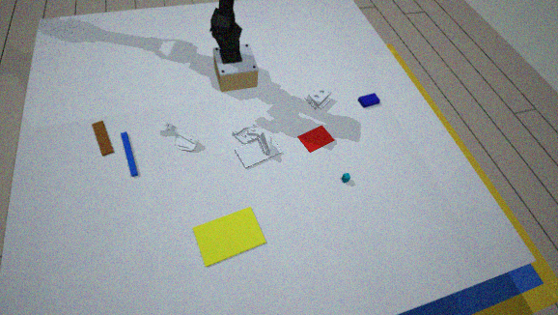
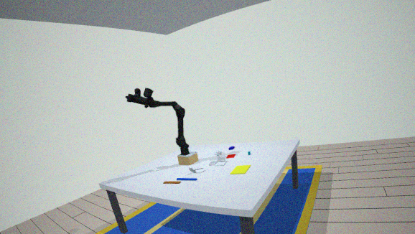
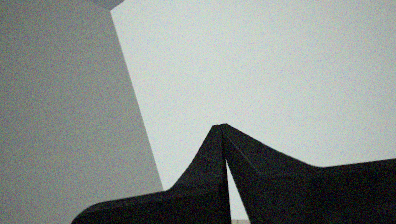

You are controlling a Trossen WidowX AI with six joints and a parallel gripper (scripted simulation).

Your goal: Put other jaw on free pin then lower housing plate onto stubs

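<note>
My gripper [image 2: 127, 97] [image 3: 219, 131] is shut and empty, held high above the table and pointing at the wall; its fingertips touch. The white base [image 1: 248, 158] [image 2: 222, 164] lies mid-table with a white jaw [image 1: 264, 144] standing over it; the pins and teeth are too faint to tell apart. The loose white jaw [image 1: 185, 144] [image 2: 195, 170] lies on the table to the left of the base in the top view. The white housing plate [image 1: 320, 96] [image 2: 220, 154], with small holes, is off the base, behind it to the right, and looks raised or tilted.
A red sheet [image 1: 316, 138] lies right of the base, with a teal piece [image 1: 346, 178] and a dark blue block [image 1: 369, 100] farther right. A yellow sheet [image 1: 229, 236] lies in front. A blue bar [image 1: 129, 155] and a brown bar [image 1: 102, 138] lie at the left.
</note>
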